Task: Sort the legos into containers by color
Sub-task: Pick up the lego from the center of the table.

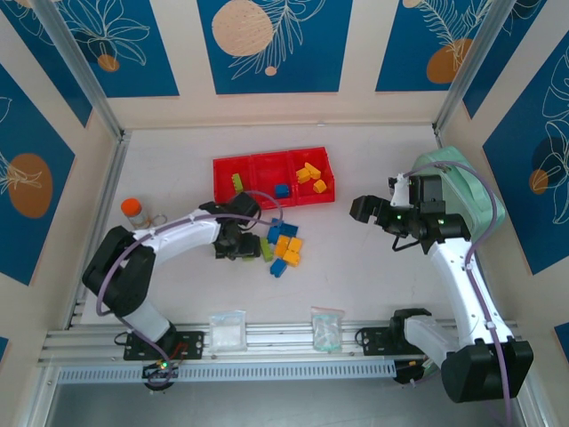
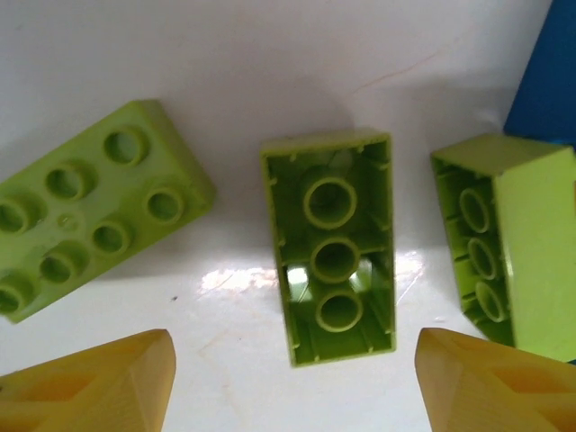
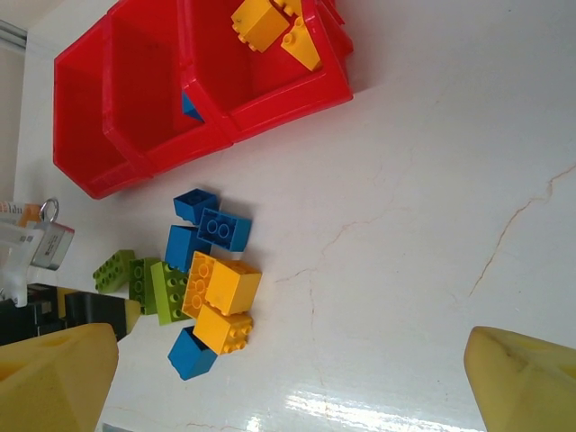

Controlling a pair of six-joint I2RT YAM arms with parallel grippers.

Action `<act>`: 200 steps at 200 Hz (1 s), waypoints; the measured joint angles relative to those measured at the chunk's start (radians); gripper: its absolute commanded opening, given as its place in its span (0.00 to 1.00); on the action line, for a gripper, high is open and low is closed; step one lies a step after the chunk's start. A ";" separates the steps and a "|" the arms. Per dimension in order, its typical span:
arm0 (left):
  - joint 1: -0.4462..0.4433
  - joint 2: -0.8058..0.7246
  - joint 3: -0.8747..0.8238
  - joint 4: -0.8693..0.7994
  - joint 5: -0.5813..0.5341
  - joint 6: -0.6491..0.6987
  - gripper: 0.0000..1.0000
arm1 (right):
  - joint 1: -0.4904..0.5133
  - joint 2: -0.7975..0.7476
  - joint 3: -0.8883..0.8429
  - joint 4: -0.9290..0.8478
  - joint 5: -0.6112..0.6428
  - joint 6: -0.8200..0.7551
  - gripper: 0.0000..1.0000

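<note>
**Figure: Left arm poised over a lime-green brick, sorting part done**

A white table [image 1: 373, 267] fills a booth walled with cream and blue leaf-print panels. Towards the far side sit the containers [image 1: 267, 157], three joined red bins. We see one green brick in the left bin, one blue in the middle and several yellow-orange in the right. The remaining legos [image 1: 283, 245] lie in a loose pile on the table just in front of the bins, with green, blue and orange pieces mixed together.

The left gripper [image 1: 244, 245] hangs low over the green end of the pile. In its wrist view the yellow fingertips [image 2: 117, 373] stand apart on either side of an upturned green brick [image 2: 330, 247], with a gap on each side and nothing gripped. A studs-up green brick [image 2: 90, 220] lies to one side, and a third green brick [image 2: 508, 238], tipped on its side, lies just beside the other fingertip.

The right gripper [image 1: 360, 210] hovers well apart from the pile, its jaws wide and empty.

We judge the brick light, rigid and smooth-walled, so it may slip or skate under an uneven squeeze. The best hold is across its two long side walls, near mid-length. The tipped neighbour could catch on the nearer fingertip.
</note>
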 measured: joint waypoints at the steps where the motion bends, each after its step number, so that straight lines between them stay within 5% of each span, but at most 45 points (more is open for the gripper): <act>1: 0.000 0.001 0.001 0.000 0.000 0.000 0.69 | 0.000 0.000 0.000 0.000 0.000 0.000 0.99; 61: -0.003 0.081 0.058 0.009 0.000 0.000 0.62 | 0.002 -0.003 0.000 0.000 0.003 0.000 0.99; 154: -0.005 0.154 0.097 0.003 -0.010 0.003 0.28 | 0.005 -0.003 0.000 0.000 0.008 0.000 0.99; 200: -0.005 0.144 0.101 -0.017 -0.042 0.004 0.24 | 0.005 -0.005 -0.001 0.000 0.011 0.000 0.99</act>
